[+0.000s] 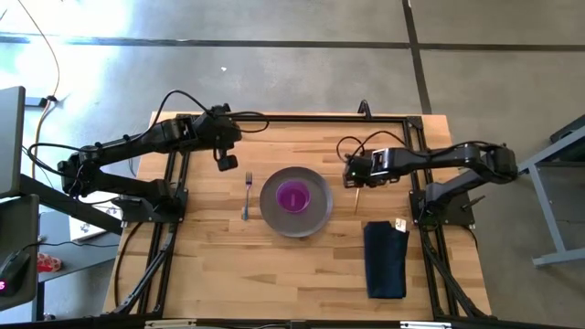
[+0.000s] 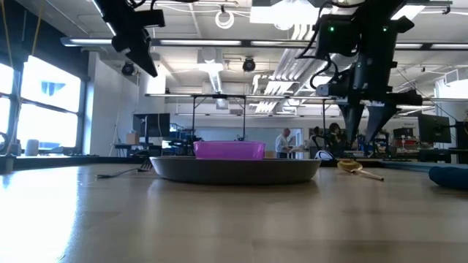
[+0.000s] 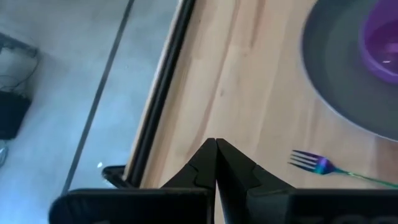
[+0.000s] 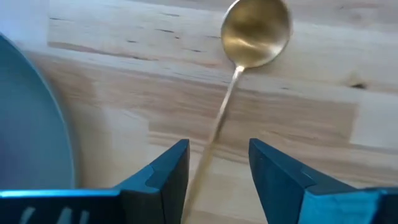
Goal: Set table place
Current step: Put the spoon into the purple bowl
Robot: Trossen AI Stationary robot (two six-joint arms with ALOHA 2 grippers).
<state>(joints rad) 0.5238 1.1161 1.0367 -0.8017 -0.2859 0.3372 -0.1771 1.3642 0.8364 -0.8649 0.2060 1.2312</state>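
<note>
The grey plate lies mid-table with the purple bowl in it. The fork lies flat left of the plate. The gold spoon lies flat right of the plate, also seen in the low view. The navy napkin lies at the near right. My left gripper is shut and empty, raised above the table beyond the fork's tines. My right gripper is open above the spoon's handle, fingers on either side of it, apart from it.
The black rail frame runs along the table's edges. Bare wood lies near the front edge and between the plate and the napkin. A person stands far off in the room beyond the table.
</note>
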